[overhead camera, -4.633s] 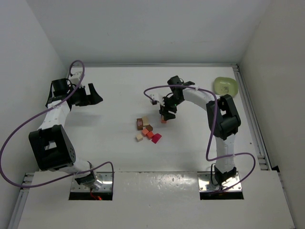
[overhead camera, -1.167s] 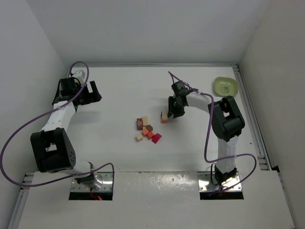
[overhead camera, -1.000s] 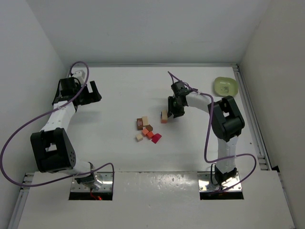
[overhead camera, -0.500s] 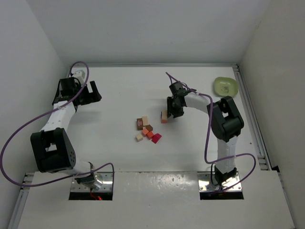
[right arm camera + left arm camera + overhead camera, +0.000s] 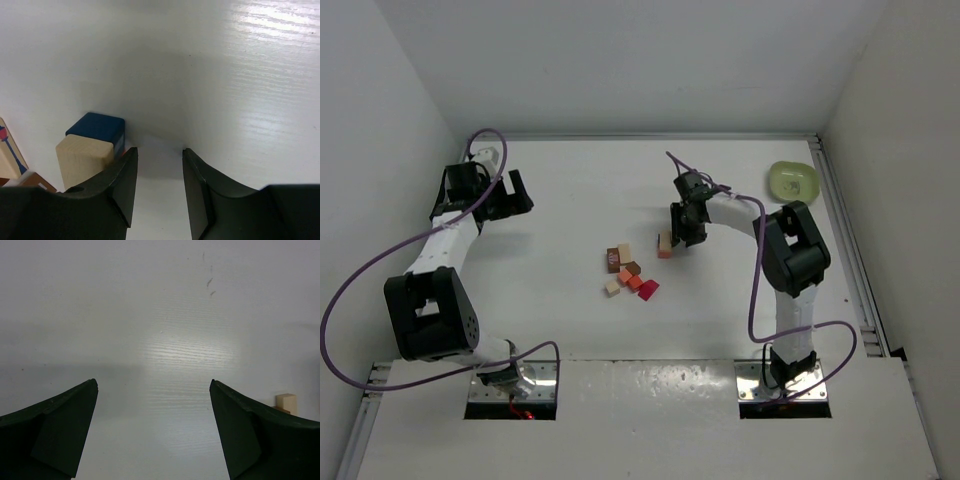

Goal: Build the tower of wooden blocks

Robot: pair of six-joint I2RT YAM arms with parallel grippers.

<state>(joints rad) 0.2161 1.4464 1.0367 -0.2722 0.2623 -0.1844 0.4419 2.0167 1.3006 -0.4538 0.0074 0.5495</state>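
White table: tower stands upright.

We find the tower standing near the middle of the worktop. The loose wood blocks lie clustered close by at its 8 o'clock. The bowl sits well apart at its 2 o'clock, near the far right corner.
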